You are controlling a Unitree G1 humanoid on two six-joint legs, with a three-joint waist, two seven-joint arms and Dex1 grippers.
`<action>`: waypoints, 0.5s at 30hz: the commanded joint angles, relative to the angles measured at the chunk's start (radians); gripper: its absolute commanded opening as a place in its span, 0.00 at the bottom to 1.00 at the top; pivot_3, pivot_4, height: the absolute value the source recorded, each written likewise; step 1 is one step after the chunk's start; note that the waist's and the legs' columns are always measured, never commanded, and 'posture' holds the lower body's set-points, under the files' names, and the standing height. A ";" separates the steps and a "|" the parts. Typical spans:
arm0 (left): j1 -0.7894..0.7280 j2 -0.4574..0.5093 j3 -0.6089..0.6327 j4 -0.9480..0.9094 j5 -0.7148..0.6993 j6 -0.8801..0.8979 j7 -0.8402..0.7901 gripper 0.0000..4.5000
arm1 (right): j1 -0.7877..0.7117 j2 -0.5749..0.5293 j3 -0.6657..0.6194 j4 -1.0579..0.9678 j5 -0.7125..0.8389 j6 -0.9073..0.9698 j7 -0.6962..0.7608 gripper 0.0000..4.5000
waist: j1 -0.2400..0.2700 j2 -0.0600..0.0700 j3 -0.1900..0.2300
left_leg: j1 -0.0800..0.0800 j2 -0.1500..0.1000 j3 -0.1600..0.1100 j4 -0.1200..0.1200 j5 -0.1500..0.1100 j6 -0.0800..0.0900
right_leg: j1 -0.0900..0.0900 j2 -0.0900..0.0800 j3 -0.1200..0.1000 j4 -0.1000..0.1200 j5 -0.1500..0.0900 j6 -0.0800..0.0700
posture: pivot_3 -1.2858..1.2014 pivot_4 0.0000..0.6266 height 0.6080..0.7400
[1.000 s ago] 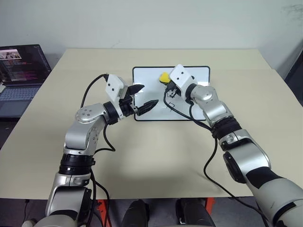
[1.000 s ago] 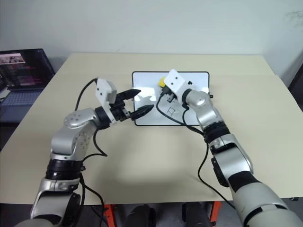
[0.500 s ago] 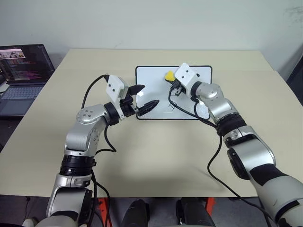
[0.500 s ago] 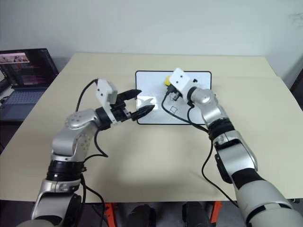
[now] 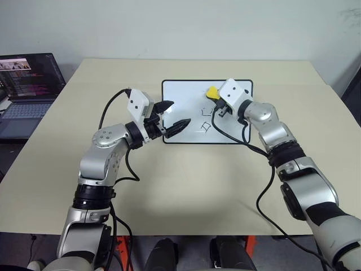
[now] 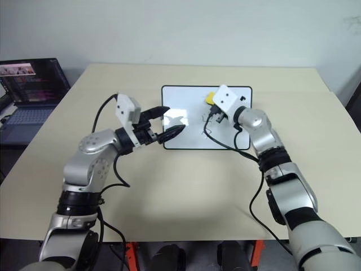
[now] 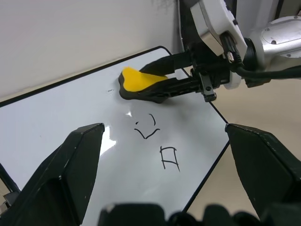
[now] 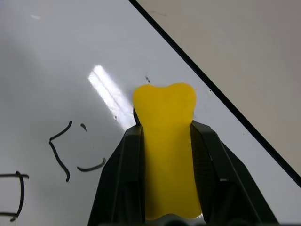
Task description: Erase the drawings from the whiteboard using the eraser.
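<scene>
The whiteboard (image 5: pixel 186 96) lies flat on the table's far middle. The yellow eraser (image 5: pixel 212 91) rests on the board near its far edge, right of centre. My right gripper (image 5: pixel 215 97) is shut on it, one finger along each long side (image 8: pixel 126 160). The drawings that show are a few loose black strokes (image 7: pixel 148 129) just on my side of the eraser and a rough rectangle (image 7: pixel 169 158) nearer still. My left gripper (image 5: pixel 174 115) stands open over the board's left edge with nothing between its fingers.
An open laptop (image 5: pixel 25 84) sits off the table's left side. The tan table (image 5: pixel 186 186) stretches wide in front of the board. A black cable (image 5: pixel 228 135) from my right wrist hangs over the board's near right part.
My right gripper has slid the eraser to the right along the far part of the board. Strokes and the rectangle now show left of it. The left gripper has stayed put.
</scene>
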 commanded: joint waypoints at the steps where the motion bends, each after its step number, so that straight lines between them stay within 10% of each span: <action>1: -0.021 0.013 0.011 -0.016 -0.001 -0.013 -0.005 1.00 | 0.068 -0.040 -0.007 -0.018 -0.019 0.077 0.016 0.23 | 0.000 0.000 0.000 | 0.000 0.000 0.000 0.000 0.000 0.000 | 0.000 0.000 0.000 0.000 0.000 0.000 | 0.52 0.24 1.00; 15: -0.032 0.020 0.009 -0.011 -0.001 -0.012 -0.009 1.00 | 0.118 -0.046 -0.058 -0.223 0.039 0.187 0.031 0.23 | 0.000 -0.001 -0.001 | 0.003 0.000 0.001 0.000 0.000 0.000 | 0.002 0.000 0.000 0.000 0.000 0.000 | 0.52 0.24 1.00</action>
